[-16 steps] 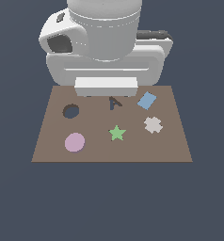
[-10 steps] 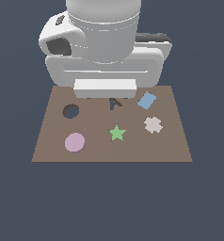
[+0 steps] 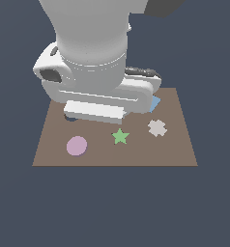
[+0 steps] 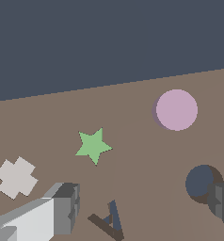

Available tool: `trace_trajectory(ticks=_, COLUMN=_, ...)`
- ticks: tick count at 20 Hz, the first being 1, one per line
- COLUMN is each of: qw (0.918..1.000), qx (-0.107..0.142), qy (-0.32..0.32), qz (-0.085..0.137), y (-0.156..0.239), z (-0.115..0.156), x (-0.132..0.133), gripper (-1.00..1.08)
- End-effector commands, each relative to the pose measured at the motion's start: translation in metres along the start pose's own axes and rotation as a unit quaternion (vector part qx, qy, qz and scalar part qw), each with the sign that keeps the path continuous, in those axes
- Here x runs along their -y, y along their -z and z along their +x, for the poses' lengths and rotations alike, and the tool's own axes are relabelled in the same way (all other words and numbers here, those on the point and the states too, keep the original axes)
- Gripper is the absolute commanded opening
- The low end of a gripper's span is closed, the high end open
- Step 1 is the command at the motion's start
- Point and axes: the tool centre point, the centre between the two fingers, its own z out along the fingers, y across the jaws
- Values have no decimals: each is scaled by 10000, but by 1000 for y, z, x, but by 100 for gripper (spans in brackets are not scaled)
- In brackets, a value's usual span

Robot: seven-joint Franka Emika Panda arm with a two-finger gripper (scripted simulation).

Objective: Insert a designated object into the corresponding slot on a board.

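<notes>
One big change: the arm has dropped lower over the board [image 3: 179, 140], fingers [image 4: 67, 207] wide apart and empty, pink disc [image 3: 77, 145] untouched, round hole [image 4: 201, 181] still unfilled.

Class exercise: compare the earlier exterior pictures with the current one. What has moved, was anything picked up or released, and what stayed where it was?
The arm has come nearer in the exterior view and now hides most of the round slot and part of the blue piece. Nothing was picked up or released: the gripper is open and empty. The lilac disc, green star and beige cross lie unmoved on the board.
</notes>
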Motion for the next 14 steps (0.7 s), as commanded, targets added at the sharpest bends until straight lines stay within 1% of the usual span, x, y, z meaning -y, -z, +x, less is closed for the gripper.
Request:
trace_trajectory(ticks=1, qw=9995, qx=21, qy=-320, qz=-4, y=-13, z=10, x=-8, gripper=100)
trace_trajectory(ticks=5, qw=9954, qx=58, qy=-953, qz=-4, y=-38, z=28, x=-24, gripper=100)
trace_trajectory(ticks=9, qw=9880, qx=93, qy=-1541, qz=-1, y=-61, z=43, x=-42, gripper=100)
trace_trajectory(ticks=14, qw=9781, qx=126, qy=-2080, qz=5, y=-82, z=55, x=-59, gripper=100)
